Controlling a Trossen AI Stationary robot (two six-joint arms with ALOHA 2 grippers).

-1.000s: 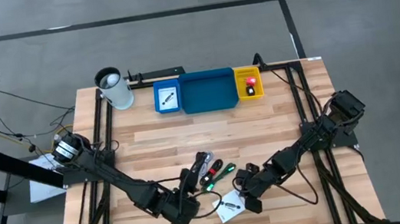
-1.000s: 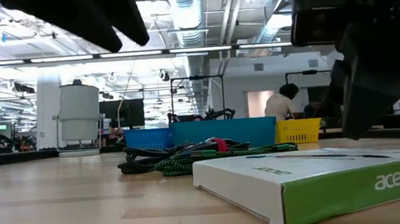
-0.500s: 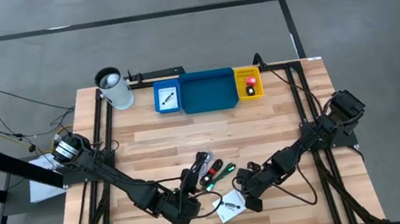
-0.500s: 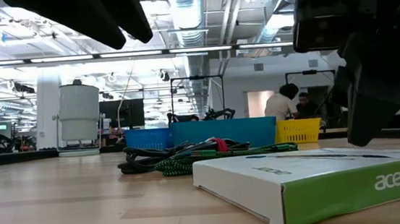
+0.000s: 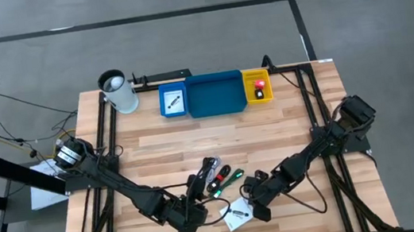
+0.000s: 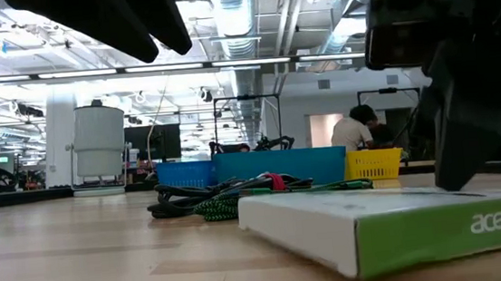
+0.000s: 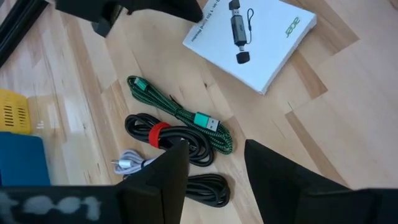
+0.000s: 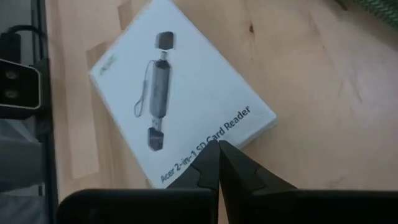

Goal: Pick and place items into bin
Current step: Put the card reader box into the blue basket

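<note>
A white flat printed packet (image 5: 238, 213) lies on the wooden table near its front edge; it also shows as the packet (image 8: 180, 93). My right gripper (image 8: 215, 150) is shut, with its tips at the packet's edge. Just left of it, my left gripper (image 7: 216, 149) hangs open above a bundle of cables (image 5: 219, 177): a green braided one (image 7: 180, 115) and black ones with a red tie (image 7: 158, 134). At the far edge stand the wide blue tray (image 5: 215, 95), a small blue tray (image 5: 174, 102) holding a white packet, and a yellow tray (image 5: 258, 87) with a red block. My right gripper sets its shut fingertips (image 8: 210, 163) on the packet's printed top face, right at the long edge beside the lettering (image 8: 233, 121). The fingers slant down from the table's right side. The packet lies flat on the table.
A white-and-black cylindrical cup (image 5: 118, 91) stands at the far left beside the trays. Black frame rails (image 5: 106, 137) run along both sides of the table. Bare wood lies between the cables and the trays. A person (image 6: 352, 132) shows in the room beyond.
My right gripper has sunk slightly onto the packet, staying shut. In the low view the packet has shifted a little under it.
</note>
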